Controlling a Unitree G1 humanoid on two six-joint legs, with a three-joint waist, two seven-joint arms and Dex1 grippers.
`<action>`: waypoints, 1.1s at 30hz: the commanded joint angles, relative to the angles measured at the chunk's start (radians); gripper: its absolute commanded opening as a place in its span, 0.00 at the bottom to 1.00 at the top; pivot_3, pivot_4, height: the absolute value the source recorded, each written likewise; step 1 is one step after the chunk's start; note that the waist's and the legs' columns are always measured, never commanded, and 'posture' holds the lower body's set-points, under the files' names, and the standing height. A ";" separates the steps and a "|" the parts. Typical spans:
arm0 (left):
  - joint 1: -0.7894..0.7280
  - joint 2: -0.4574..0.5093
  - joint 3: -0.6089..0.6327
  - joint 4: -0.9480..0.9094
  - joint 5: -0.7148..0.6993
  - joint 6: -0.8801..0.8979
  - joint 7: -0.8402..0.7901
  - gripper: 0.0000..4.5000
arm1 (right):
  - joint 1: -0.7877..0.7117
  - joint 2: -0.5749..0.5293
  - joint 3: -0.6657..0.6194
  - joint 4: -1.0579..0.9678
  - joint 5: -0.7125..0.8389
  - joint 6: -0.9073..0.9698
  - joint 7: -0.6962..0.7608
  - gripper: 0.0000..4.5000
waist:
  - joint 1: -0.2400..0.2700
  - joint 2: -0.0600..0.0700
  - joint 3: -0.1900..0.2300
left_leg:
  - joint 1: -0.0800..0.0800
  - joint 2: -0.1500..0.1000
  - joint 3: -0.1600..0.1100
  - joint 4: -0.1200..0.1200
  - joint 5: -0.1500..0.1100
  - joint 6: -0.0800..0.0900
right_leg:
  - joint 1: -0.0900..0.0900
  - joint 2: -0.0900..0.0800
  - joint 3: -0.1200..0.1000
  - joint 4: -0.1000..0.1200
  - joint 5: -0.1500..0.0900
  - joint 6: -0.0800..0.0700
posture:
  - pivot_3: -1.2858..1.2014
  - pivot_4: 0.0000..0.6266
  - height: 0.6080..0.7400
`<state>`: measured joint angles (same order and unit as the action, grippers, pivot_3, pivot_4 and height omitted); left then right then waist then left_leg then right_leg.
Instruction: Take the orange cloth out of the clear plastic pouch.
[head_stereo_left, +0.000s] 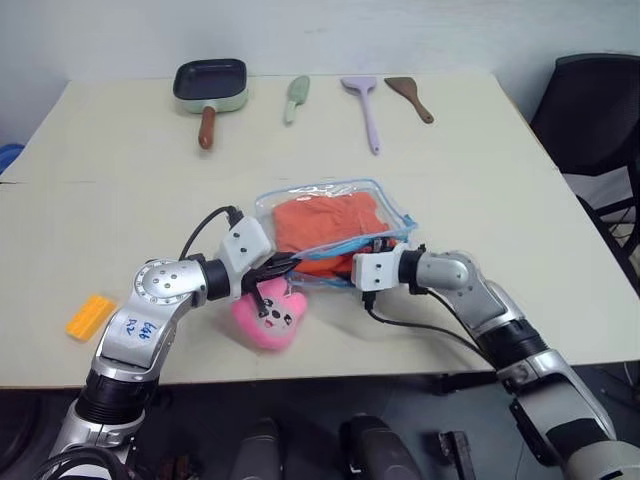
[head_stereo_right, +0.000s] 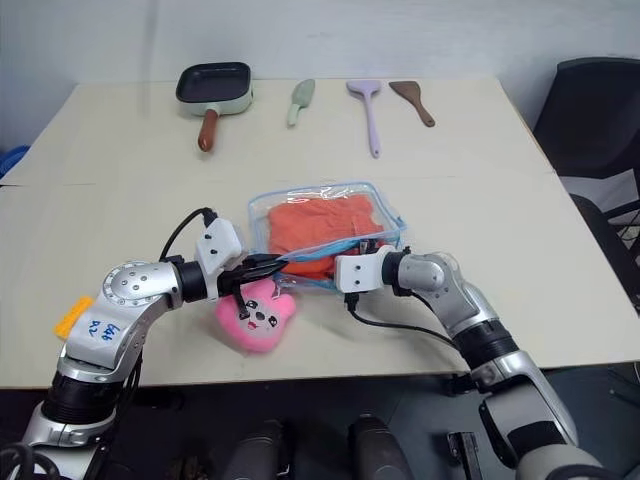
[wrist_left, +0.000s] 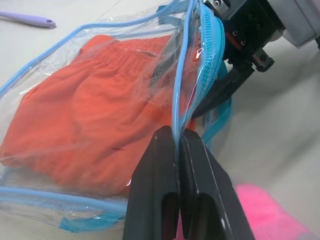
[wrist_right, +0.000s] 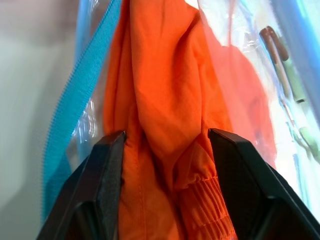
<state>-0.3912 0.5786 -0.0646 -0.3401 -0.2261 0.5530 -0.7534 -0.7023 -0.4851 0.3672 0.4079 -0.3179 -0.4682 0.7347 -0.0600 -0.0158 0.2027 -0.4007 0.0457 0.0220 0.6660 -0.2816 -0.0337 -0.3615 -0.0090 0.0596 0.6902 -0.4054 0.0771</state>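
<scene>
Well off to the left of the left gripper (wrist_left: 178, 142) lies a yellow brick (head_stereo_left: 90, 316) near the table (head_stereo_left: 120, 210) edge. The left gripper itself is clamped tight on the blue-edged rim of the pouch (head_stereo_left: 268, 205), its two fingers pressed together over the plastic just beside the zipper. Right under it, touching the tabletop, sits a pink plush (head_stereo_left: 268, 312).

The pouch lies flat just ahead of both grippers, and the cloth (head_stereo_left: 325, 225) is inside it, filling most of the bag, with a bit of orange bunched at the mouth between the two grippers.

The right gripper (wrist_right: 166, 142) has its fingers (wrist_right: 102, 170) spread apart and pushed into the pouch's mouth, one on each side of a gathered fold of the cloth; the fabric sits between them, touching both. The zipper tape runs along just outside one finger.

Far beyond the grippers, along the table's back edge: a pan (head_stereo_left: 210, 85), a green spatula (head_stereo_left: 297, 97), a lilac spatula (head_stereo_left: 366, 110) and a brown one (head_stereo_left: 410, 98). A dark chair (head_stereo_left: 595, 110) stands off to the right.
</scene>
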 joint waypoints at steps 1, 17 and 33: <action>-0.011 0.015 0.007 -0.024 -0.001 -0.028 -0.003 0.00 | -0.026 -0.014 0.002 0.021 -0.014 -0.073 -0.017 0.61 | 0.000 0.000 0.000 | 0.000 0.000 0.000 0.000 0.000 0.000 | 0.000 0.000 0.000 0.000 0.000 0.000 | 0.52 0.24 1.00; -0.017 0.025 0.002 -0.023 -0.012 -0.044 -0.014 0.00 | -0.081 -0.057 0.031 0.088 -0.065 -0.198 0.001 0.61 | -0.001 0.000 0.000 | 0.000 0.000 0.000 0.000 0.000 0.000 | 0.000 0.000 0.000 0.000 0.000 0.000 | 0.52 0.24 1.00; -0.034 0.010 0.009 -0.007 -0.019 -0.038 -0.007 0.00 | -0.122 0.023 0.104 0.175 -0.195 -0.216 -0.089 0.17 | -0.002 0.000 0.000 | 0.001 0.000 0.000 0.000 0.001 -0.002 | 0.000 0.000 0.000 0.001 0.000 0.000 | 0.52 0.24 1.00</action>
<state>-0.4088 0.5942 -0.0677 -0.3353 -0.2305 0.5316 -0.7632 -0.8219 -0.4576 0.4638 0.5834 -0.5103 -0.6765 0.6415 -0.0624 -0.0158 0.2027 -0.4001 0.0460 0.0221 0.6661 -0.2803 -0.0359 -0.3611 -0.0090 0.0597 0.6911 -0.4054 0.0771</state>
